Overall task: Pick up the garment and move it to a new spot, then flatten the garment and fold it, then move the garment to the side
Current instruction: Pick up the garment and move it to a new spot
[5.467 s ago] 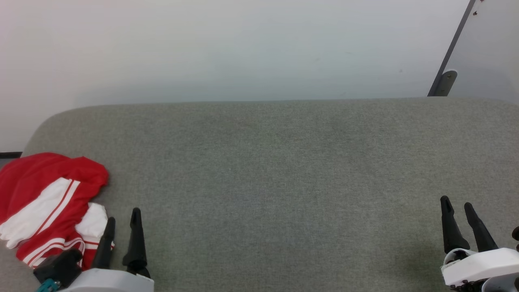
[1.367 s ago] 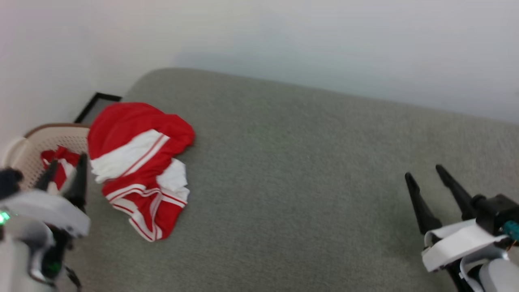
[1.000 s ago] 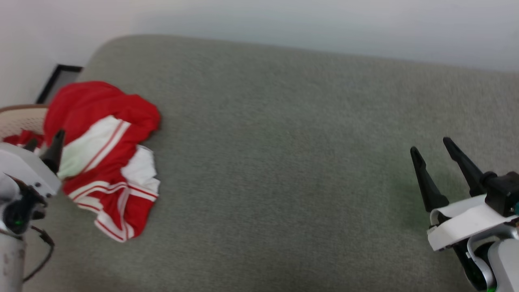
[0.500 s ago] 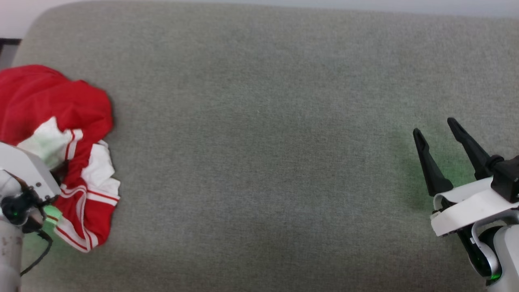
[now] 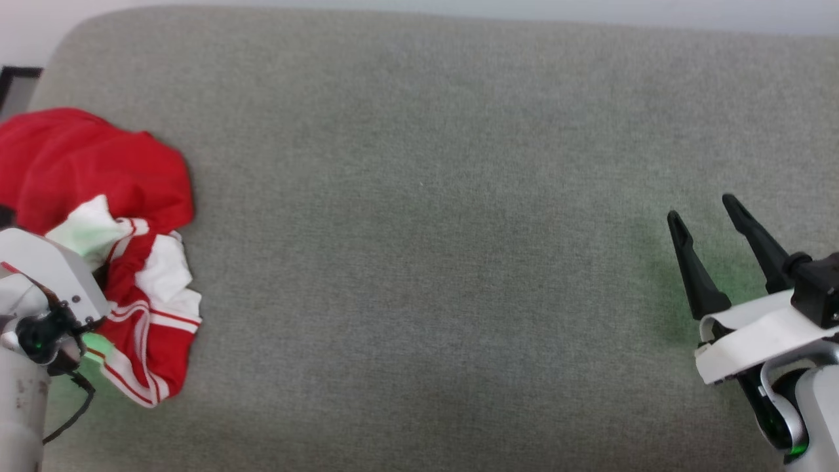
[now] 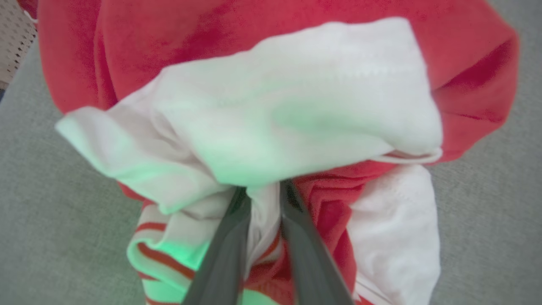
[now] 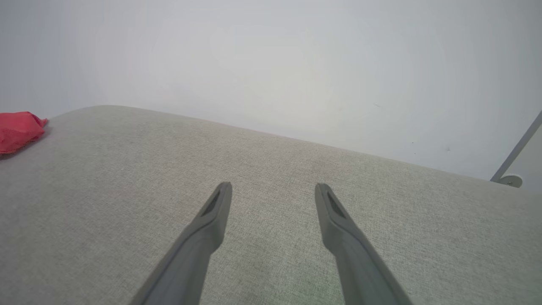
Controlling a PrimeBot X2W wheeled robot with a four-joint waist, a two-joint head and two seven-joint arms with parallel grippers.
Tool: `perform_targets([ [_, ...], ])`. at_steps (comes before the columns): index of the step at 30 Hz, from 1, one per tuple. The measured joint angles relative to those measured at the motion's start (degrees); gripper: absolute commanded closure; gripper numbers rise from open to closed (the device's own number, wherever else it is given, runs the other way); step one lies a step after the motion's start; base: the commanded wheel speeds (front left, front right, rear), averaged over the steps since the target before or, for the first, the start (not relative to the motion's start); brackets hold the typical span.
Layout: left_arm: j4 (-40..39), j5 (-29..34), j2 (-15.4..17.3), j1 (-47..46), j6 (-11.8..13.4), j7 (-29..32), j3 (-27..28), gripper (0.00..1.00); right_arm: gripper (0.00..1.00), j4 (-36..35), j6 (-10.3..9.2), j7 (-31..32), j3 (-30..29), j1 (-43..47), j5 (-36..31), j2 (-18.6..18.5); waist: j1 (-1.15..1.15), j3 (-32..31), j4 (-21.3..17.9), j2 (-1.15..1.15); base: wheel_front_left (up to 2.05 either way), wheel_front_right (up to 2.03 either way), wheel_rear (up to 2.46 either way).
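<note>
Though crumpled, garment [image 6: 296, 106] (in end effector [image 6: 264, 188])

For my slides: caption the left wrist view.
The left end effector pinches a white fold of the crumpled red garment on the grey cushion.

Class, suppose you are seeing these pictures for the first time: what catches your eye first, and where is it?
The crumpled red and white shirt stands out at once, heaped at the left end of the plain grey padded surface. The left gripper pinches a white fold of it, while the right gripper hangs open over bare fabric at the far right.
</note>
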Motion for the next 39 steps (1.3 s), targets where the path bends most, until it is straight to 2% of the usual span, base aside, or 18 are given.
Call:
perform_targets([
  [10, -4.2, 1.3, 3.9, -0.5, -0.1, -5.7, -2.2, 1.00, 0.00, 2.0, 0.00, -1.4, -0.9, 3.8, 0.6, 1.2, 0.00, -5.6, 1.7, 0.00, 0.00, 0.00, 0.00],
  [20, -17.4, 4.3, 8.1, -1.7, -0.1, -9.2, -4.2, 1.00, 0.00, 3.1, 0.00, -2.8, -2.2, 6.0, 1.1, 3.1, 0.00, -11.1, 4.4, 0.00, 0.00, 0.00, 0.00],
  [28, -33.1, 5.0, 11.6, -1.3, 2.5, -5.2, -4.3, 1.00, 0.00, 3.3, 0.00, -3.6, -3.0, 7.0, 0.9, 4.4, 0.00, -14.2, 6.3, 0.00, 0.00, 0.00, 0.00],
  [34, -45.6, 4.3, 14.3, 1.4, 5.3, -0.9, -3.4, 1.00, 0.00, 3.3, 0.00, -4.1, -3.9, 7.1, 0.5, 5.3, 0.00, -15.8, 6.9, 0.00, 0.00, 0.00, 0.00],
  [39, -55.4, 2.9, 15.1, 4.2, 8.1, 3.0, -2.9, 1.00, 0.00, 3.2, 0.00, -4.6, -5.2, 7.3, 0.1, 5.6, 0.00, -16.7, 6.4, 0.00, 0.00, 0.00, 0.00],
])
